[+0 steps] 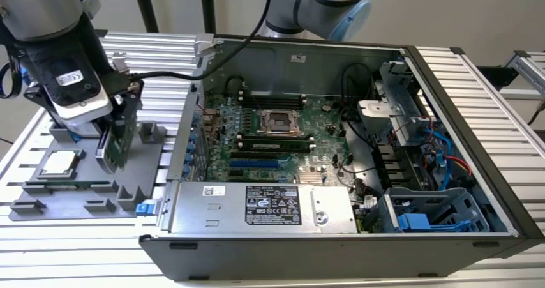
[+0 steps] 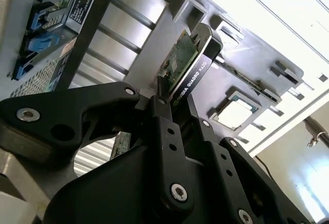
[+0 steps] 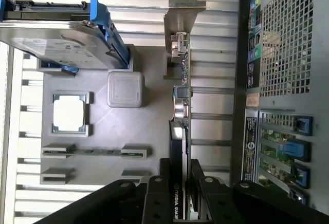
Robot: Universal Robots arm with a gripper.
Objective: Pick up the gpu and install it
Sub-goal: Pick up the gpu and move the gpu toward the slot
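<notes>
Gpu (image 1: 115, 144) sits clamped edgewise in the jaws, nine o'clock of the case (image 1: 323, 256). Likely light, stiff, fragile — edges only.

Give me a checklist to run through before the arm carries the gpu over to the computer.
1. End effector shut on the gpu: ok, clamped on its edge in both wrist views.
2. gpu lifted free of the grey tray: cannot tell.
3. Computer case open: ok.
4. Blue slot on the motherboard unoccupied: ok, it looks empty.
5. Black cables clear of that slot: cannot tell.
</notes>
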